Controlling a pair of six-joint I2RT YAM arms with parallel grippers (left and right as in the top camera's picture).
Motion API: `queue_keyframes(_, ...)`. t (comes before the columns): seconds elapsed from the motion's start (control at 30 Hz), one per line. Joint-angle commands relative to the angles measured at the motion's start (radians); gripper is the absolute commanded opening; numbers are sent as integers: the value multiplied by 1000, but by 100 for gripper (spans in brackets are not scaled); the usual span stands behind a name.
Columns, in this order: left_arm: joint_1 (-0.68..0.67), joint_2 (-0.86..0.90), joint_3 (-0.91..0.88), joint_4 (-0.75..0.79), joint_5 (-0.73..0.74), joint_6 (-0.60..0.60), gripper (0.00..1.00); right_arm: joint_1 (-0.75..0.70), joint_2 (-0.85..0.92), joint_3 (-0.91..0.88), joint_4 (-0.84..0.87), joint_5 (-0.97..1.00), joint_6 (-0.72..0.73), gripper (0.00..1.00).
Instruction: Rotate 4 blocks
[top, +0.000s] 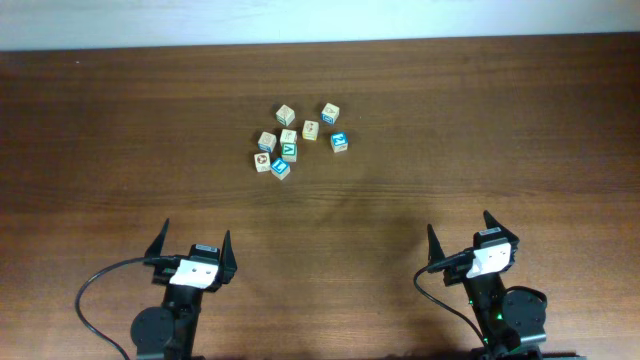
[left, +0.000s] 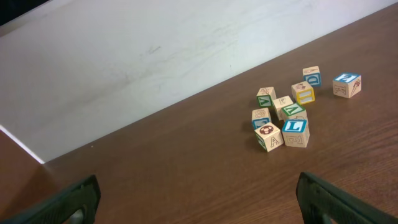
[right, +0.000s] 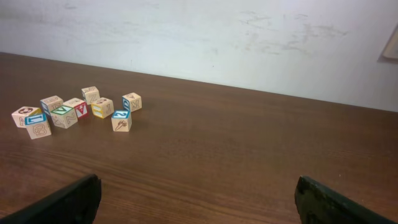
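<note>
We see the blocks (top: 288, 137) clustered on the table (top: 520, 120), well ahead of both grippers. They lie forward-right of the left gripper (top: 195, 236) and forward-left of the right gripper (top: 459, 224). Both pairs of fingers are spread wide and empty. We judge the left arm nearer.

blocks (top: 311, 129) | small wooden picture cubes | loose cluster, resting flat

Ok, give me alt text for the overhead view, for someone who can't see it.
A cluster of wooden picture cubes lies toward the far side of a dark wooden table. The left gripper and right gripper stand open at the near edge, well apart from them.
</note>
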Motion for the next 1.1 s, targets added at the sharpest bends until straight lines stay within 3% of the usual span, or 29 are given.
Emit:
queue_keyframes(0.0,-5,-6,-3,-5,-5,16,99,-6,-6,-7,-2,5,10,98)
queue_keyframes(0.4,-5,-6,-3,-5,-4,16,99,-6,-6,-7,-2,5,10,99)
queue_keyframes(0.7,-4,-6,-3,-5,-114,16,99,-6,-6,-7,-1,-2,10,98)
queue_keyframes(0.9,-4,-6,-2,-6,3,-11,99,-5,-6,-7,0,-31,53,99)
queue_keyframes(0.97,-4,-6,-2,48,188,-11,99,-6,-6,-5,0,-60,53,99)
queue_keyframes(1.07,-4,-5,2,136,188,-184,99,-6,-6,10,-3,-114,53,98)
